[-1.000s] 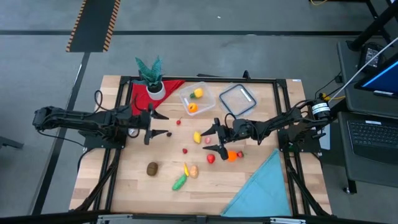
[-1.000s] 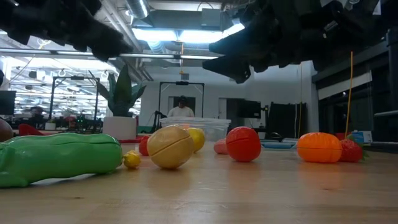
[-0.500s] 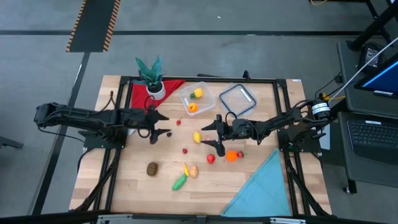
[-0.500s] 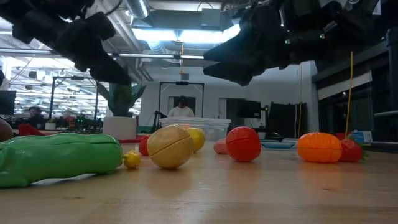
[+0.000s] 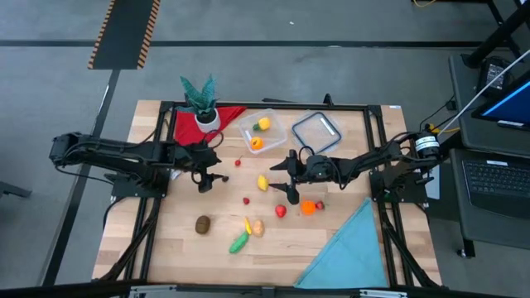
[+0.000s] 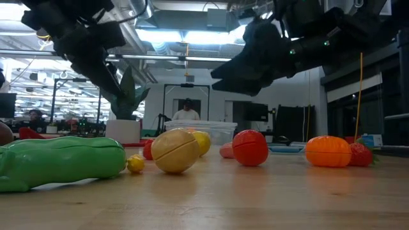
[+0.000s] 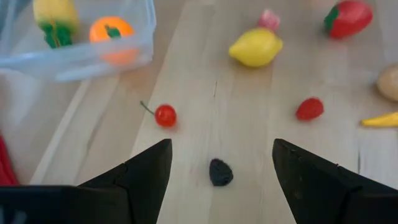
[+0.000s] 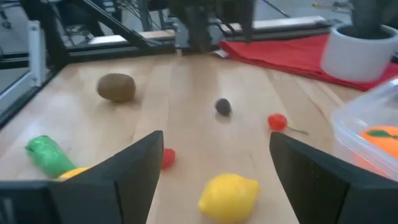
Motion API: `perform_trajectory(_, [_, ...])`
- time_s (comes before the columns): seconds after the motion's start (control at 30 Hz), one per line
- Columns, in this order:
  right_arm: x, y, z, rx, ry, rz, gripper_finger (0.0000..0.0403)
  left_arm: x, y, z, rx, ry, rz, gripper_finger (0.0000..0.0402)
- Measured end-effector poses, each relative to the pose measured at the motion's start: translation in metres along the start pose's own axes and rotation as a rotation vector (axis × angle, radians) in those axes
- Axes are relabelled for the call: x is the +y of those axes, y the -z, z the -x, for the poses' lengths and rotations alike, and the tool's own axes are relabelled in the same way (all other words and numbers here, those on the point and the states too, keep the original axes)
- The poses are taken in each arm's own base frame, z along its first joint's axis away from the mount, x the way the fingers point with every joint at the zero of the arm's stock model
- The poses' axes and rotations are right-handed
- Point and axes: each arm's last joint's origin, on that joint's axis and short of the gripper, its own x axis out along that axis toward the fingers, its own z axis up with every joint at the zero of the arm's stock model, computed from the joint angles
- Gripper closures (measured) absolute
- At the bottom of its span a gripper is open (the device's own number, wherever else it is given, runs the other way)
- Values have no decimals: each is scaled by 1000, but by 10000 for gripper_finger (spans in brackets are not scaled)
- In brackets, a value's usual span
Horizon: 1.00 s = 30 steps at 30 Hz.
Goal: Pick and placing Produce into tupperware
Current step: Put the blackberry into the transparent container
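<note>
The tupperware (image 5: 263,132) stands at the table's far middle with a yellow piece and an orange piece inside (image 7: 109,31). Loose produce lies on the wood: a small dark berry (image 7: 220,172), a cherry (image 7: 165,115), a lemon (image 8: 228,196), a small red piece (image 5: 246,199), a tomato (image 5: 281,211), an orange (image 5: 308,207), a brown kiwi (image 5: 203,223) and a green pod (image 5: 239,242). My left gripper (image 7: 222,149) is open and tipped down above the dark berry. My right gripper (image 8: 216,146) is open, hovering just right of the lemon.
A clear lid with a dark rim (image 5: 316,132) lies right of the tupperware. A potted plant (image 5: 201,103) stands on a red cloth (image 5: 189,124) at the far left. A blue cloth (image 5: 348,252) covers the near right corner. A dark frame (image 5: 149,215) runs around the table.
My left gripper has tipped steeply downward and edged toward the table's middle, so it now points at the wood by the dark berry. My right gripper has tipped down a little above the lemon. Both stay open, and no produce has moved.
</note>
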Motion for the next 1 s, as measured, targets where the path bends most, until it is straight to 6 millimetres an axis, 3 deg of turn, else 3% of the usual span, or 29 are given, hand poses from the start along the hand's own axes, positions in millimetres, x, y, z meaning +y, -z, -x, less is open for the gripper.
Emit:
perform_trajectory(0.57, [-3, 3, 0, 31, 10, -10, 108, -24, 14, -41, 187, 27, -55, 133])
perform_trajectory(1.0, [-3, 3, 0, 31, 10, -10, 108, -27, 19, -57, 221, -44, -73, 133])
